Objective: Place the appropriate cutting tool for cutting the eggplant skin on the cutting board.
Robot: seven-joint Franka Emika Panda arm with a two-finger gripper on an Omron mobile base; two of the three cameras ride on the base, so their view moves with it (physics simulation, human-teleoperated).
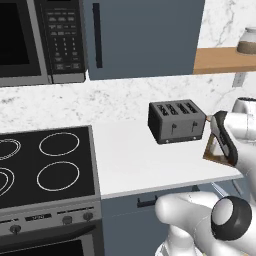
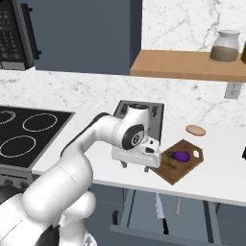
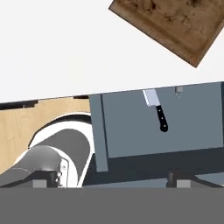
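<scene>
The dark-brown cutting board (image 2: 188,168) lies on the white counter right of the toaster, and the small purple eggplant (image 2: 181,155) rests on it. In the hand view, a corner of the cutting board (image 3: 170,24) sits at the top right. My gripper (image 2: 135,167) hangs open high above the counter's front edge, left of the board, with nothing between its fingers (image 3: 179,178). Below it, in the open drawer (image 2: 192,216), the slim grey cutting tool (image 2: 178,205) lies beside a black-handled knife (image 2: 161,214). Only an end of the cutting tool (image 3: 178,90) peeks out under the counter edge.
A dark toaster (image 1: 176,121) stands at the back of the counter behind my arm. A small round tan disc (image 2: 195,130) lies beyond the board. The stove (image 1: 45,165) is to the left. A wooden shelf (image 2: 182,65) carries a jar (image 2: 224,46).
</scene>
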